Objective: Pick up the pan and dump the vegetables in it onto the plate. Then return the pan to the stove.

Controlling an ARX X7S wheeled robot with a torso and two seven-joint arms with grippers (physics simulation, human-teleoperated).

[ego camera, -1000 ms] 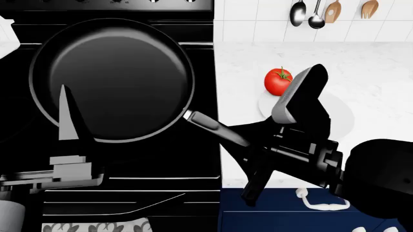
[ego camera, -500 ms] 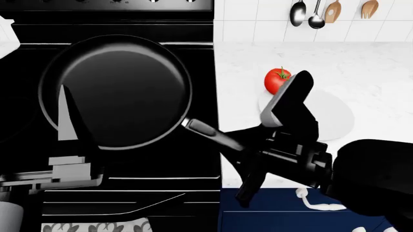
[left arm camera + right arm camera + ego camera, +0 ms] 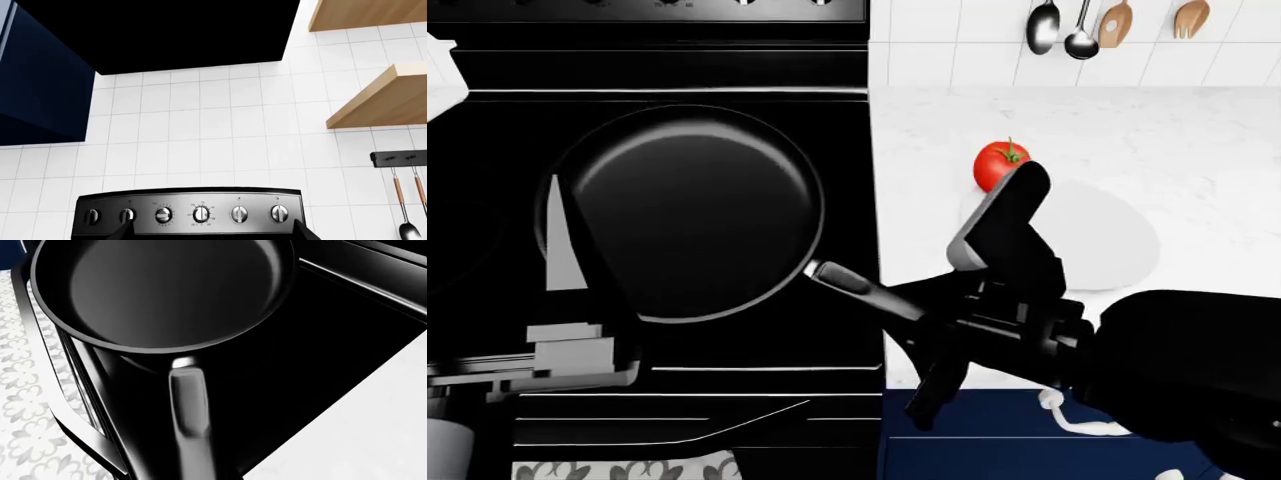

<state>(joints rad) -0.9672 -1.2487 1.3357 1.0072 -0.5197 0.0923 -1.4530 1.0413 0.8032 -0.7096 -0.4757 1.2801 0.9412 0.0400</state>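
Note:
The black pan (image 3: 694,210) is over the stove (image 3: 761,345), and nothing lies in it. I cannot tell whether it rests on the cooktop. My right gripper (image 3: 941,325) is shut on the far end of the pan's long handle (image 3: 851,283). The right wrist view shows the bare pan (image 3: 160,290) and the handle (image 3: 190,410) running back toward the camera. The red tomato (image 3: 998,163) lies at the far edge of the white plate (image 3: 1114,240) on the counter, partly behind my right arm. Left of the pan, my left gripper (image 3: 577,250) is open, pointing at the stove's knob panel (image 3: 187,215).
Spoons and spatulas (image 3: 1081,30) hang on the tiled wall behind the white counter (image 3: 1201,150). A patterned floor shows past the stove front. Wooden shelves (image 3: 373,95) and a dark hood (image 3: 187,30) are above the stove. Blue cabinets (image 3: 1001,450) stand below the counter.
The pan has come toward me and slightly right over the cooktop, and looks smaller, so lower. My right arm drew back with it. The left arm and the tomato stayed still.

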